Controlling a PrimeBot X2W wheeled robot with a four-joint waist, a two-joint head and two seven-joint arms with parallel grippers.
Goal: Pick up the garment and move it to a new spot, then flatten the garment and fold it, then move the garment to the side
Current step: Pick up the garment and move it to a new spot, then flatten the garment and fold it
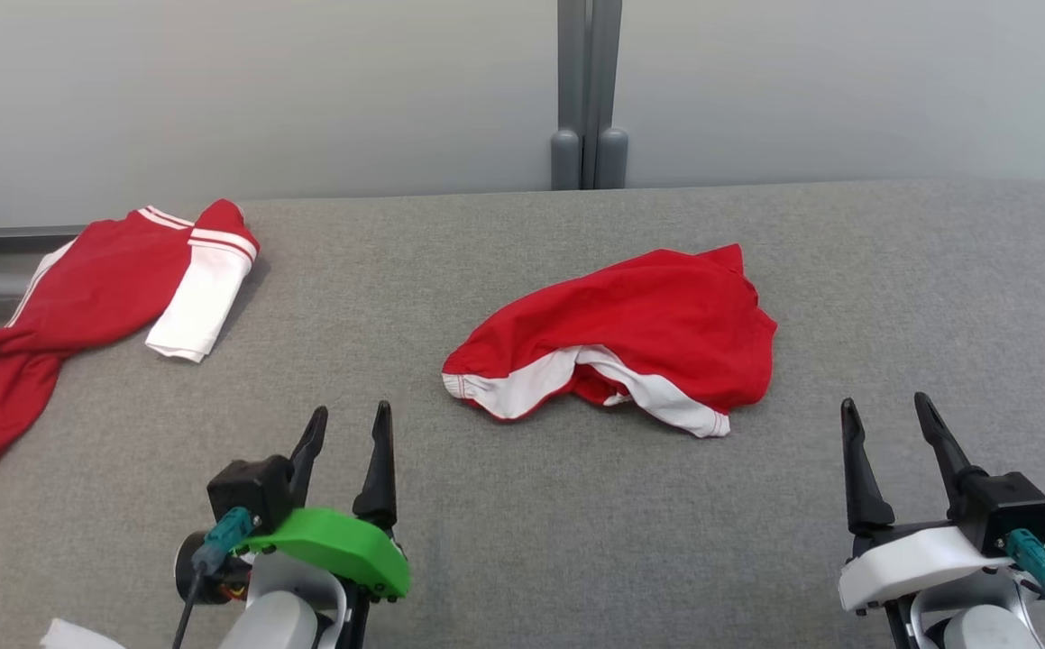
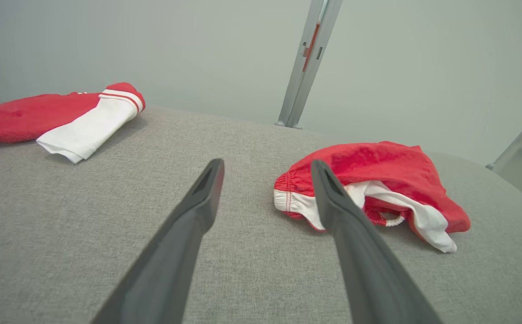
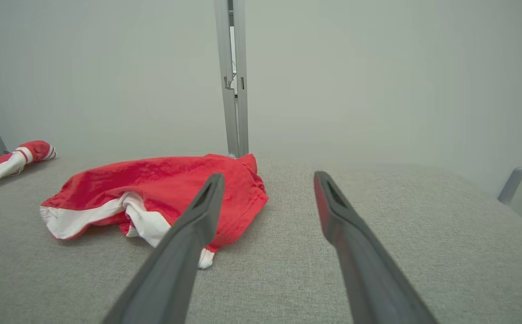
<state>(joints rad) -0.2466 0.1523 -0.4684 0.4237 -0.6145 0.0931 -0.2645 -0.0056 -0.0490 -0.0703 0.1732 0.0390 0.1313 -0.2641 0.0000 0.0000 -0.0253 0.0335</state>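
Grey fabric tabletop (image 1: 576,541) was occupied at its left edge by the red white-sleeved T-shirt (image 1: 98,288); a slide-off through overhang was judged possible. Left gripper (image 1: 352,410) and right gripper (image 1: 884,401) were spread wide, empty.

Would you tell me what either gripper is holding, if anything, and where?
Nothing is held: the left gripper and right gripper are both open and empty.
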